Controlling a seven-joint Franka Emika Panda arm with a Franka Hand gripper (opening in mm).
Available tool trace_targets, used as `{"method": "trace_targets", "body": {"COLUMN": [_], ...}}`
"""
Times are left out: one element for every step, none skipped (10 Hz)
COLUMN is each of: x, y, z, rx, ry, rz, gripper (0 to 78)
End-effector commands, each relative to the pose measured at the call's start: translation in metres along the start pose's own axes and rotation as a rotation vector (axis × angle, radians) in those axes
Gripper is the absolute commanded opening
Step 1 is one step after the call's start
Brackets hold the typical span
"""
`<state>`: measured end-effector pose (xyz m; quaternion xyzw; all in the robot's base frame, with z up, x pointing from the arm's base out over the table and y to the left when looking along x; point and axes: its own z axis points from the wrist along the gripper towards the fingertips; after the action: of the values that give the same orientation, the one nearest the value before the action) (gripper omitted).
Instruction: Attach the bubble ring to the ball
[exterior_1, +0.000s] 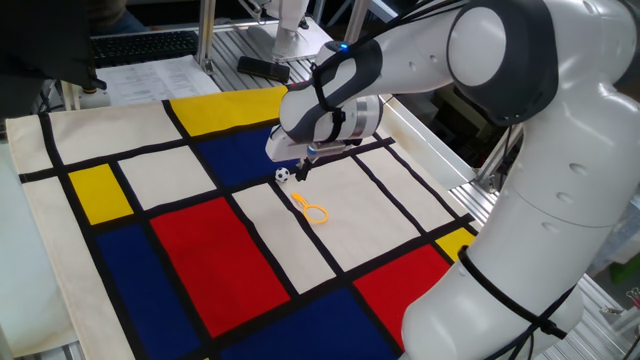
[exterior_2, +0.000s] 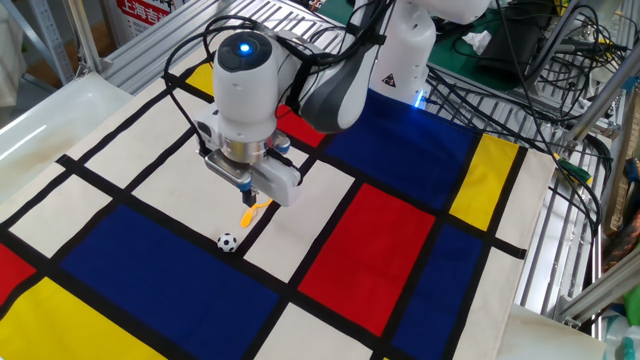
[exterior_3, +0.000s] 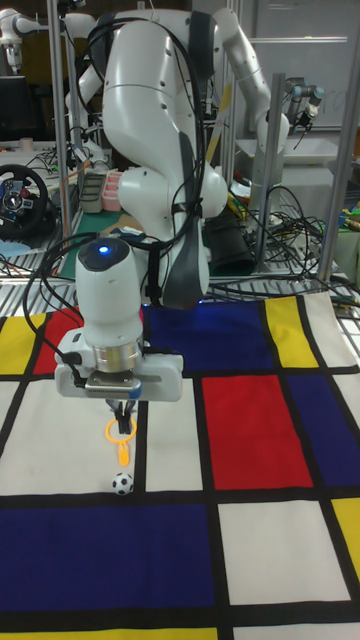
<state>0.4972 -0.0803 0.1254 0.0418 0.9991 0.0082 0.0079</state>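
The small white ball with black patches (exterior_3: 122, 483) rests free on the colour-block cloth (exterior_1: 200, 260), with the thin yellow-orange plastic bubble ring (exterior_1: 311, 209) lying flat near it, at about five o'clock in one fixed view. The two-finger gripper (exterior_3: 121, 413) hangs low between them, empty, fingers looking narrow, though I cannot tell for sure. The likely failures: a fingertip nudges the ball so it rolls off, or pads skid off the flat loop instead of pinching it.
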Motion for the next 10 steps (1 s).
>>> {"method": "trace_targets", "body": {"x": [-0.001, -0.001, -0.002, -0.002, -0.002, -0.002, -0.003, -0.003, -0.004, -0.006], "y": [0.0, 0.0, 0.001, 0.003, 0.005, 0.007, 0.01, 0.01, 0.009, 0.009], "z": [-0.001, 0.0, 0.001, 0.007, 0.011, 0.016, 0.023, 0.024, 0.026, 0.029], "rx": [0.004, 0.005, 0.005, 0.008, 0.009, 0.01, 0.02, 0.023, 0.024, 0.022], "ry": [0.038, 0.038, 0.038, 0.038, 0.044, 0.046, 0.046, 0.046, 0.048, 0.048], "rz": [-0.01, -0.014, -0.015, -0.016, -0.017, -0.017, -0.02, -0.021, -0.029, -0.035], "gripper": [0.0, 0.0, 0.0, 0.0, 0.0, 0.0, 0.0, 0.0, 0.0, 0.0]}}
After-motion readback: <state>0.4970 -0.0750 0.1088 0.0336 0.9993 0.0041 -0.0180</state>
